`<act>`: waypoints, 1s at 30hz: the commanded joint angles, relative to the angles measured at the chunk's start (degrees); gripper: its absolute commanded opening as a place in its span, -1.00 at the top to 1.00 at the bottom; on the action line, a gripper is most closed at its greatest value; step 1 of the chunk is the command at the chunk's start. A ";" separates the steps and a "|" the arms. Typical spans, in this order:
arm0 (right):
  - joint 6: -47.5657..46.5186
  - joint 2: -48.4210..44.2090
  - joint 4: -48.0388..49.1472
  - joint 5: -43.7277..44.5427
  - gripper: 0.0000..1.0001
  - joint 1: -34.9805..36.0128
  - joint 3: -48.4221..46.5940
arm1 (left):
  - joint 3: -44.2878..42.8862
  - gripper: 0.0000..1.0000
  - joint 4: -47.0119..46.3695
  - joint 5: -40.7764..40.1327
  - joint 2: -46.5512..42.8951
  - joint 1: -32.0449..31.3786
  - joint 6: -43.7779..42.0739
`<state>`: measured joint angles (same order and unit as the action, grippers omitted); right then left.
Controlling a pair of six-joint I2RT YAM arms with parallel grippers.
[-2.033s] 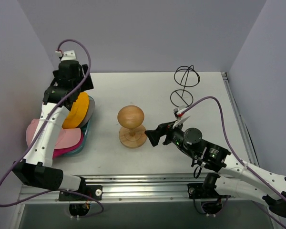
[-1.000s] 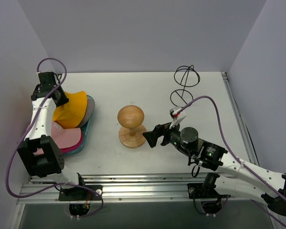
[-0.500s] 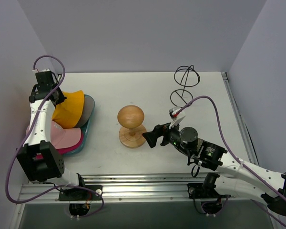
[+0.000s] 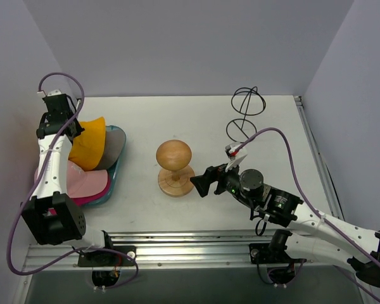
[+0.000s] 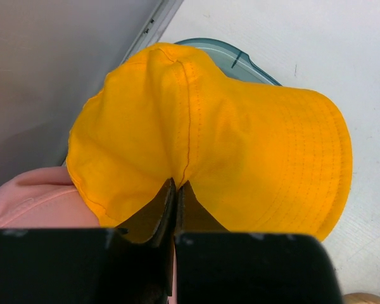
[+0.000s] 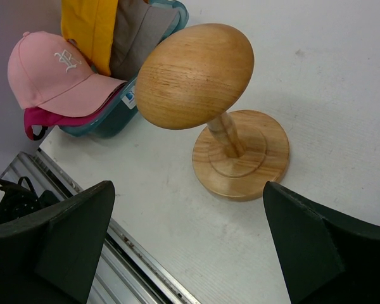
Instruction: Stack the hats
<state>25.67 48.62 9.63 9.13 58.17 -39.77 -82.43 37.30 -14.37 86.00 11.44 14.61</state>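
Observation:
The yellow baseball cap (image 5: 240, 139) lies on the pile in the teal tray (image 4: 112, 179) at the table's left. My left gripper (image 5: 176, 185) is shut, pinching a fold of the hat's crown; from above, the left gripper (image 4: 71, 133) sits at the hat's left edge. The grey baseball cap (image 4: 116, 144) lies under the yellow hat (image 4: 90, 140), on its right. The light pink cap (image 6: 50, 73) rests on the magenta cap (image 6: 41, 121) at the tray's near end. My right gripper (image 6: 189, 190) stands wide open and empty, just right of the wooden stand (image 4: 173, 166).
One black wire frame stands at the back right. The left wall runs close beside the tray. An aluminium rail (image 4: 177, 240) lines the table's near edge.
My left gripper has closed on the yellow hat's crown and shifted slightly left toward the wall, bunching the hat. The right arm has barely moved.

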 commanded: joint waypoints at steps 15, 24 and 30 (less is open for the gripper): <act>-0.27 -1.51 0.74 0.45 -0.99 0.10 -2.24 | -6.16 0.95 -1.53 -5.05 -11.90 -1.94 2.97; -1.50 -4.14 -1.63 3.09 -0.98 0.10 -3.47 | -5.90 0.95 -2.32 -5.40 -14.89 -10.29 3.32; -2.20 -7.57 -2.25 3.70 -0.99 0.10 -4.18 | -6.86 0.95 -1.26 -0.84 -17.61 -15.13 3.23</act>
<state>24.88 43.48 6.83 10.85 58.17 -41.28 -85.69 37.45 -18.00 71.66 -1.69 17.61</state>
